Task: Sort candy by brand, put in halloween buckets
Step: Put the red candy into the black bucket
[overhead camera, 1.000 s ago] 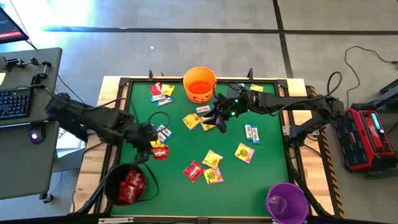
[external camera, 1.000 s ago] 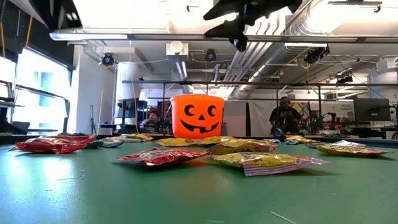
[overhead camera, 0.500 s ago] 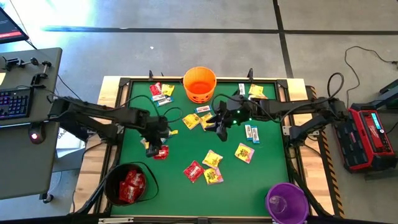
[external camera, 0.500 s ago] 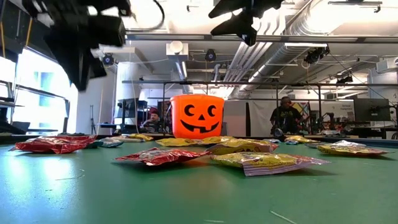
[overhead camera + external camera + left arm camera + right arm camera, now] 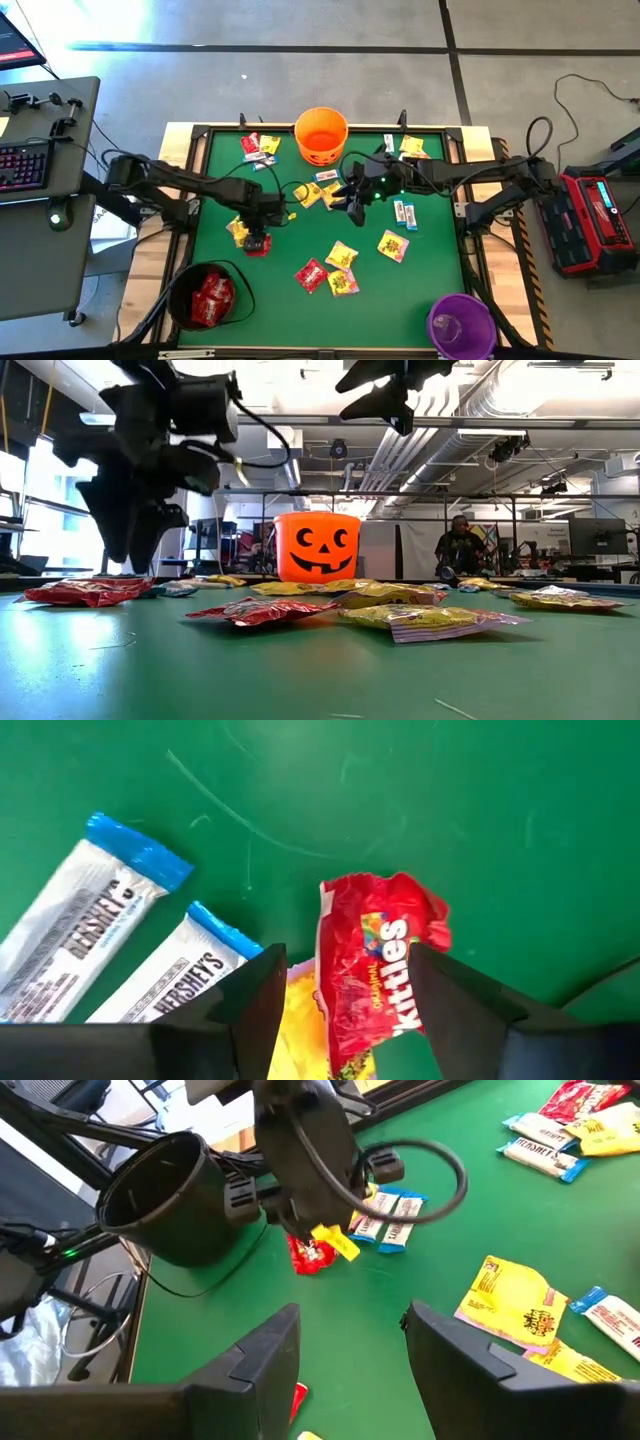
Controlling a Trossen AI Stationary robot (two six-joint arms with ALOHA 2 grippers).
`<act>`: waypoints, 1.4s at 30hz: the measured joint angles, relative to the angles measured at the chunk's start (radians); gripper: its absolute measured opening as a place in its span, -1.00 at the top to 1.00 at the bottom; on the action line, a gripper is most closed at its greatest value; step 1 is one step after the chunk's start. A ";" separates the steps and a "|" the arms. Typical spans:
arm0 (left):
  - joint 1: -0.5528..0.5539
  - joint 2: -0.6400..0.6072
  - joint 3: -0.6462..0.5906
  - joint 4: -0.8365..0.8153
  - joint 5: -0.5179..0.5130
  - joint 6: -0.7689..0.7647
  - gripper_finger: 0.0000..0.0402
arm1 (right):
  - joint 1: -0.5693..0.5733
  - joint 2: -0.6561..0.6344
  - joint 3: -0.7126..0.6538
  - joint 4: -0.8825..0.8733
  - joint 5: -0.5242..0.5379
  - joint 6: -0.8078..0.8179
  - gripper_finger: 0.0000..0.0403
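Candy packets lie scattered on the green table [image 5: 430,270]. My left gripper [image 5: 347,955] hangs open just over a red Skittles packet [image 5: 385,970], one finger on either side of it. A yellow packet [image 5: 300,1020] and two white-and-blue Hershey's packets [image 5: 90,935] lie beside it. My right gripper [image 5: 352,203] stands open and holds nothing, high above yellow packets [image 5: 308,193] near the orange bucket [image 5: 321,135]. The black bucket [image 5: 208,295] holds red packets. The purple bucket [image 5: 461,322] stands at the near right corner.
More red and yellow packets [image 5: 342,256] lie mid-table, a white-and-blue pair [image 5: 404,213] to the right, and a mixed cluster [image 5: 258,148] at the far left. A raised frame [image 5: 470,200] rims the table. People sit in the room beyond [image 5: 458,545].
My left gripper has come away from the black bucket's side, a little toward the table's right edge, and dropped down toward the red packet.
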 joint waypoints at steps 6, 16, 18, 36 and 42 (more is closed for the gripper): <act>0.000 0.067 0.000 0.010 0.039 0.015 0.01 | 0.000 0.000 0.000 -0.010 0.023 -0.003 0.16; -0.017 0.097 0.000 0.087 0.055 0.001 0.56 | 0.000 0.000 0.000 -0.027 0.047 -0.004 0.16; -0.020 0.097 0.000 0.087 0.056 0.008 0.77 | 0.000 0.000 0.000 -0.032 0.059 -0.004 0.16; -0.024 -0.057 0.119 0.018 0.046 0.035 1.00 | -0.001 0.000 0.000 -0.038 0.073 -0.038 0.16; -0.024 -0.167 0.170 0.016 0.052 0.030 1.00 | -0.001 0.000 0.000 -0.039 0.114 -0.045 0.16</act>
